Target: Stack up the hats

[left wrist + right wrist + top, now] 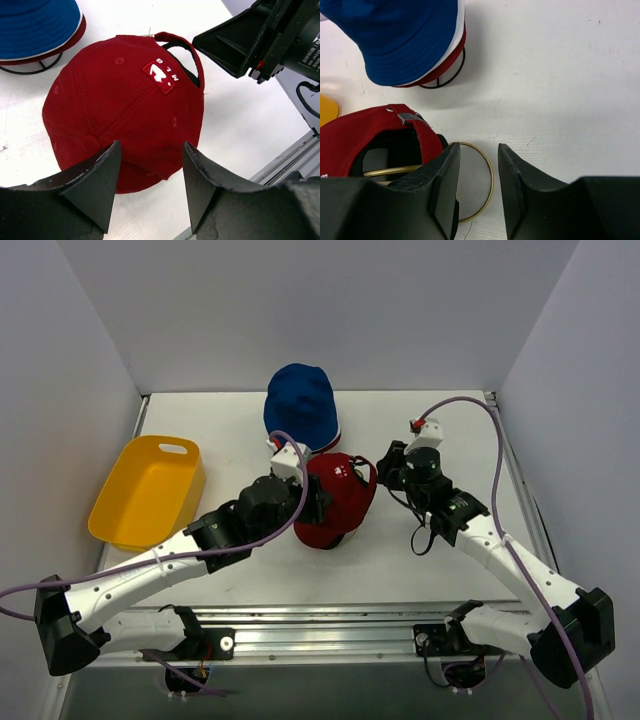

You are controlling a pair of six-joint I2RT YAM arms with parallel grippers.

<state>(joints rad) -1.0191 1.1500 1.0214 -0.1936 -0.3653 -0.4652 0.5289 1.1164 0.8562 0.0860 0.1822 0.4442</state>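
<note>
The red baseball cap (338, 502) sits mid-table on a gold wire frame (489, 186). Its white logo patch faces up in the left wrist view (125, 100), and its back strap shows in the right wrist view (422, 135). The blue hat (300, 405) tops a stack at the back. A white hat's brim (461, 25) and a dark red hat's brim (445, 67) show under it. My left gripper (318, 504) is open and empty over the cap's near edge (151, 150). My right gripper (386, 470) is open and empty by the cap's strap, over the gold ring (479, 152).
A yellow tub (150, 490) stands at the left of the table. A black wire frame (454, 74) holds up the blue-topped stack. White walls close in the table at the back and both sides. A metal rail (330, 625) runs along the near edge.
</note>
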